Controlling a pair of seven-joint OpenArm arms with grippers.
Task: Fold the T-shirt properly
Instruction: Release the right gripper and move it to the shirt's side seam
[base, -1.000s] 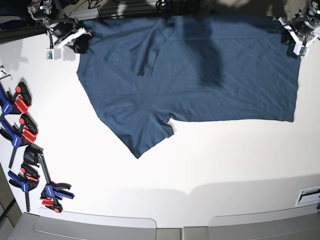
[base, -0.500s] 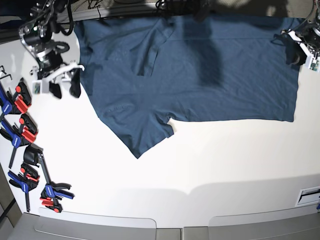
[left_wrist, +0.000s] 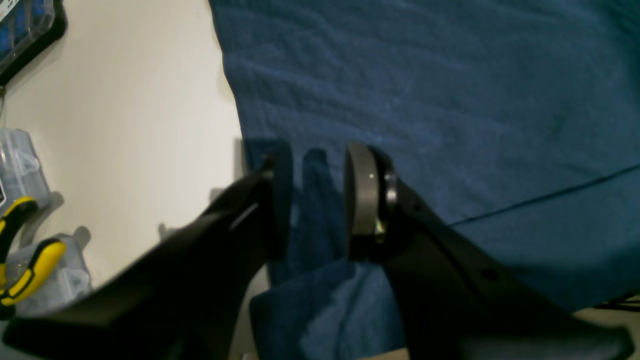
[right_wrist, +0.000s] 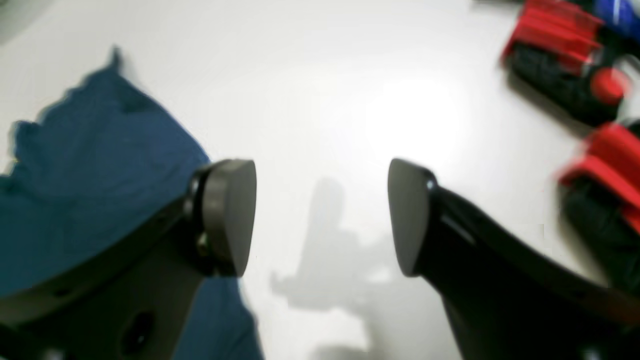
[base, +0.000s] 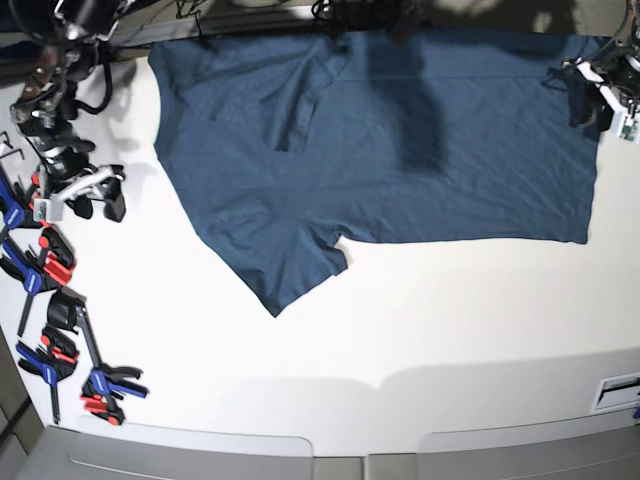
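Base view: I see the T-shirt (base: 390, 140) spread flat across the far half of the white table (base: 420, 320), one sleeve reaching toward the near left. My right gripper (base: 88, 200) sits off the cloth at the far left, over bare table, just beyond the row of red and blue clamps (base: 45, 265) along the left edge. In the right wrist view its fingers (right_wrist: 227, 217) stand wide apart with nothing between them, the shirt edge (right_wrist: 95, 170) to one side. My left gripper (base: 600, 100) is at the shirt's far right corner. In the left wrist view its pads (left_wrist: 361, 200) are partly apart above the fabric (left_wrist: 425, 100); I see no cloth pinched between them. Yellow-handled pliers (left_wrist: 20, 260) lie beside the table edge.
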